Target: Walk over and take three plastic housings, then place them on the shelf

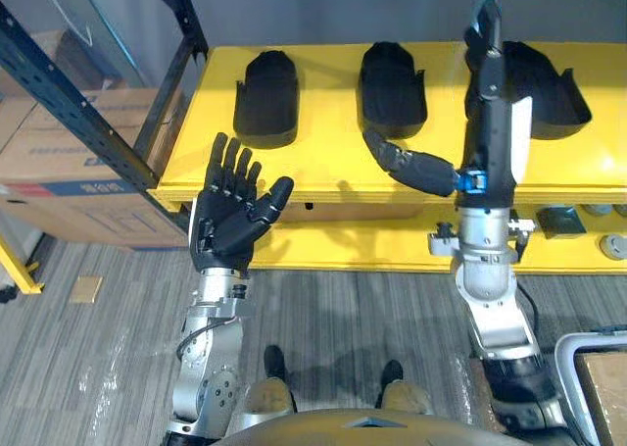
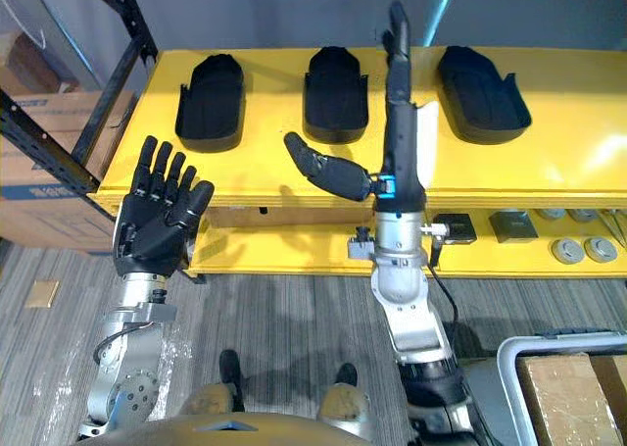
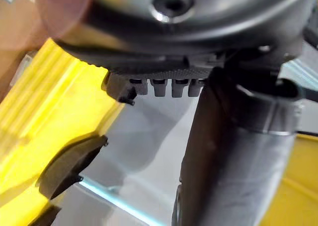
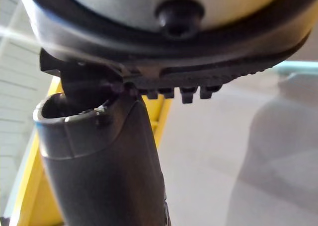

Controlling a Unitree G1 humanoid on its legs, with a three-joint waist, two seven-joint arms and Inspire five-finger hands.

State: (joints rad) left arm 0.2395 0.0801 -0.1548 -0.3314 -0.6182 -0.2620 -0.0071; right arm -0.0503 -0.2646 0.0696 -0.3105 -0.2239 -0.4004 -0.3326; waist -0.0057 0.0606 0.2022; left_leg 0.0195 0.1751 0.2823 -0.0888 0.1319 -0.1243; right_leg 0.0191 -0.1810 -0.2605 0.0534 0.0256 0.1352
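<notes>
Three black plastic housings lie in a row on the yellow shelf top (image 1: 323, 172): a left one (image 1: 265, 98), a middle one (image 1: 392, 88) and a right one (image 1: 554, 98). My right hand (image 1: 495, 123) reaches over the shelf between the middle and right housings. It is seen edge-on with straight fingers and the thumb (image 1: 411, 167) spread out to the left, and it holds nothing. It partly covers the right housing. My left hand (image 1: 227, 221) is raised in front of the shelf's left end, open and empty. All three housings show at least partly in the left wrist view.
A dark metal rack upright (image 1: 78, 103) crosses at the left, with cardboard boxes (image 1: 69, 191) behind it. Small metal parts (image 2: 509, 225) sit on a lower yellow ledge at the right. A grey bin holding a cardboard box (image 2: 558, 377) stands on the floor at the lower right.
</notes>
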